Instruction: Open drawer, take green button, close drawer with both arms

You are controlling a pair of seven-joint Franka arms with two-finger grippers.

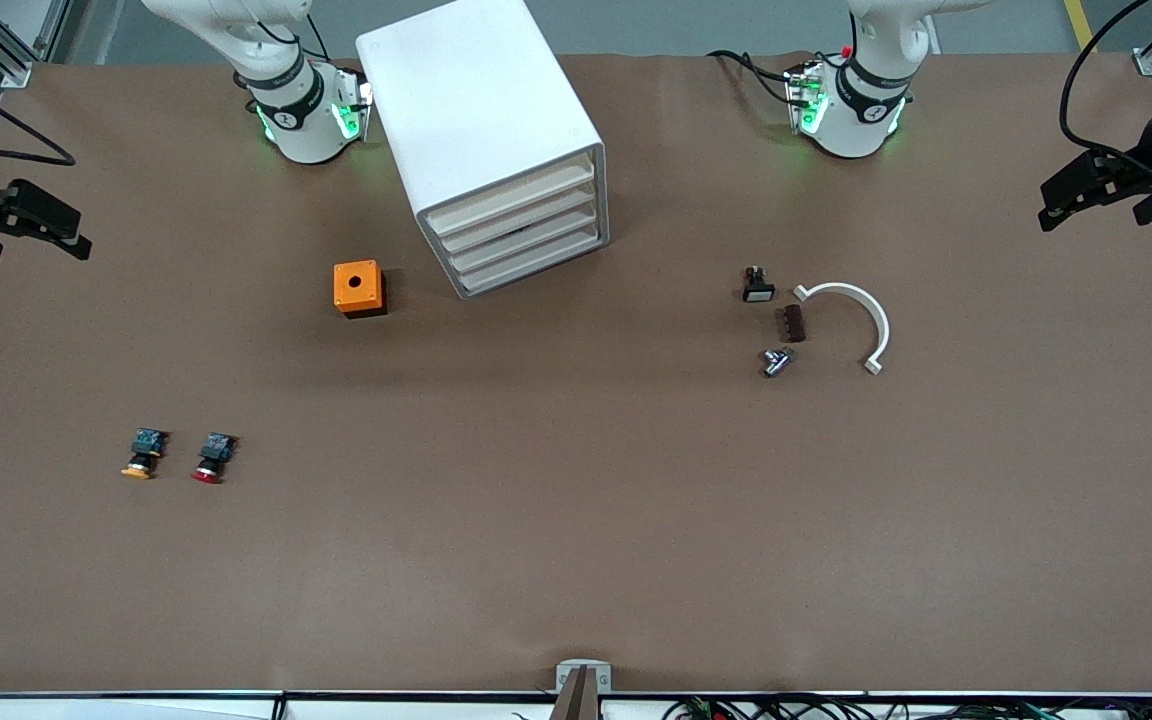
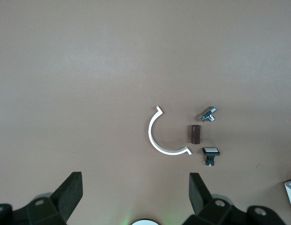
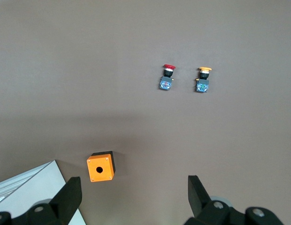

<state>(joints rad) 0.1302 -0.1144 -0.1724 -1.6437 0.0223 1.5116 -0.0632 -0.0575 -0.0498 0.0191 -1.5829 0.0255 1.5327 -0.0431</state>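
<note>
The white cabinet (image 1: 481, 120) stands near the robots' bases, closer to the right arm's end. Its four cream-fronted drawers (image 1: 521, 235) are all shut. A corner of the cabinet shows in the right wrist view (image 3: 33, 187). The green-capped button is out of view. My left gripper (image 1: 1051, 205) is open and empty, up over the left arm's end of the table; in its wrist view (image 2: 135, 187) the jaws stand wide apart. My right gripper (image 1: 71, 232) is open and empty over the right arm's end, also wide apart in its wrist view (image 3: 134, 190).
An orange box (image 1: 359, 288) with a round hole sits beside the cabinet. A yellow-capped button (image 1: 142, 455) and a red-capped button (image 1: 213, 458) lie nearer the camera. A white curved clamp (image 1: 861, 315), a brown block (image 1: 791, 323), a metal fitting (image 1: 776, 361) and a small black part (image 1: 757, 286) lie toward the left arm's end.
</note>
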